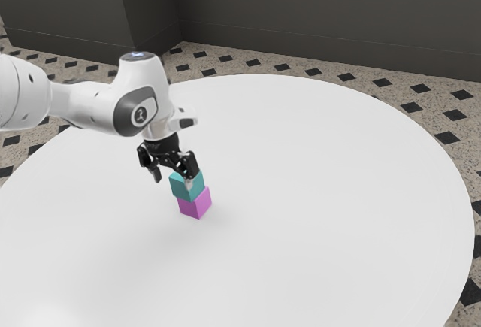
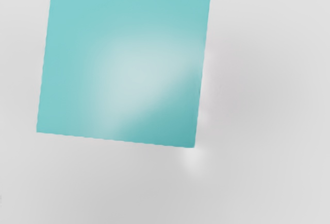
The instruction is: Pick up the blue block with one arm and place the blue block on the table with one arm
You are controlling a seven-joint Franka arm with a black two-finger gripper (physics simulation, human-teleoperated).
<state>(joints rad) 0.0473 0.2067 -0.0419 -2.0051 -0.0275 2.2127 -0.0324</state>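
Observation:
My gripper (image 1: 172, 176) is low over the table, its two fingers spread apart, with nothing held between them. The blue block (image 1: 183, 186), teal in colour, rests on top of a magenta block (image 1: 195, 204). One fingertip overlaps the blue block's upper part in the exterior view, while the other stands off toward the exterior view's left; whether the near one touches the block, I cannot tell. From the wrist camera, the flat top of the blue block (image 2: 124, 64) appears large and close, with a pale sheen across it.
The round white table (image 1: 323, 192) spreads around the two stacked blocks, and its curved edge runs toward the exterior view's right. Beyond it lie a speckled tiled floor (image 1: 353, 77) and a dark wall (image 1: 323, 15).

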